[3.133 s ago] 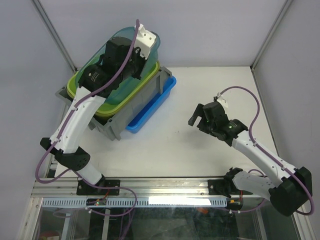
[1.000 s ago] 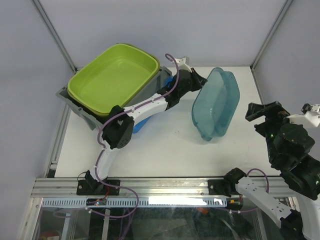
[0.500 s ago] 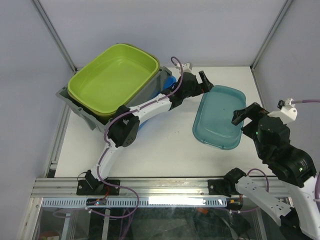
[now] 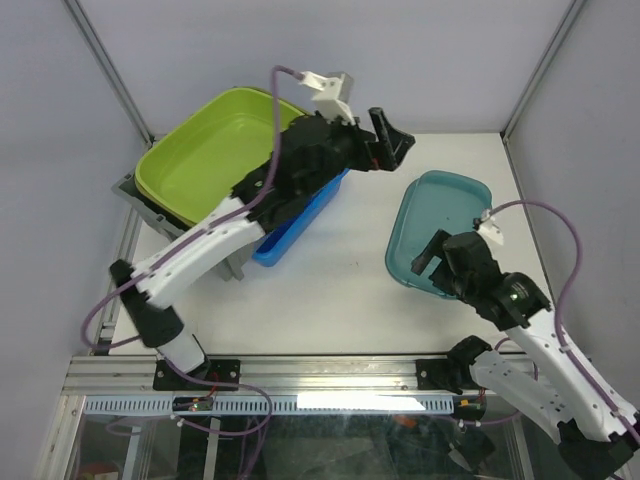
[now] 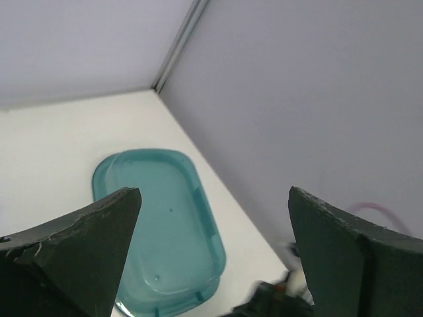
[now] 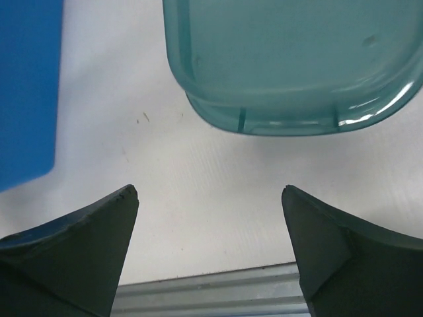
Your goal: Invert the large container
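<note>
The large container (image 4: 135, 200) is a grey crate at the back left. Only its left rim and a near corner show, because a lime-green tub (image 4: 215, 160) is nested in it. Above the crate's right end, my left gripper (image 4: 392, 150) hangs open and empty. In the left wrist view this left gripper (image 5: 213, 191) looks down on a teal tub (image 5: 158, 224). My right gripper (image 4: 432, 262) is open at the near-left edge of the teal tub (image 4: 445, 220). The right wrist view shows the right gripper (image 6: 208, 189) over bare table, empty.
A blue tub (image 4: 295, 225) leans against the crate's right side, and its edge shows as the blue tub (image 6: 26, 86) in the right wrist view. The teal tub (image 6: 291, 59) lies flat at the right. A metal rail (image 6: 211, 290) runs along the table's near edge.
The left gripper opened and let go of the teal tub, which dropped from tilted to flat on the table. The left arm lifted back toward the bins. The right arm moved across beside the tub.
</note>
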`<state>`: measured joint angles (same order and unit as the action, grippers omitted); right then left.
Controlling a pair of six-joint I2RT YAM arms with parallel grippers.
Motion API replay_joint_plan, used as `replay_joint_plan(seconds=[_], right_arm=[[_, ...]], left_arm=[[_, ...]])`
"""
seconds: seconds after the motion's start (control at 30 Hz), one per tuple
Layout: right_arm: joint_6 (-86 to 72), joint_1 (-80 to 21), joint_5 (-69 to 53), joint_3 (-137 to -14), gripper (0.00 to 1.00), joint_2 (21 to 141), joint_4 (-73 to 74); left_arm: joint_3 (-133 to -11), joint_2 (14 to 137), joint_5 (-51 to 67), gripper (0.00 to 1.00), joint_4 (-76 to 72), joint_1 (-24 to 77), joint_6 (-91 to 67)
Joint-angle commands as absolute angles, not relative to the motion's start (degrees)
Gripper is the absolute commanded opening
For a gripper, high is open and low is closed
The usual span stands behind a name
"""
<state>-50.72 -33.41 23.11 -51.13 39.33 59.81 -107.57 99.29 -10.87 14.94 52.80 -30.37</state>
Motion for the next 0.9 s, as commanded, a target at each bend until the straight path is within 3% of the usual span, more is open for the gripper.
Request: replay_joint_plan(seconds=[0.0, 0.2, 0.47, 0.87], right_arm=[[-53.2, -33.5, 9.9, -43.7, 0.94, 43.5, 44.1], [-50.5, -32.1, 11.8, -39.1, 0.98, 54.6, 31.3], [-43.6, -15.2, 12.9, -41.3, 0.99, 69.8, 20.2], [-36.8, 4.8, 15.4, -54.7, 0.99, 85.9, 16.5]], left_arm=[[-100.1, 87.8, -15.0, 0.99, 15.1, 54.4, -23.9], [-87.3, 77.0, -15.0, 0.99, 17.5, 57.1, -19.9], [-71.6, 65.4, -7.6, 0.99, 20.6, 60.9, -23.8], [-67.1, 65.7, -5.6, 0.99, 23.5, 67.1, -26.5]])
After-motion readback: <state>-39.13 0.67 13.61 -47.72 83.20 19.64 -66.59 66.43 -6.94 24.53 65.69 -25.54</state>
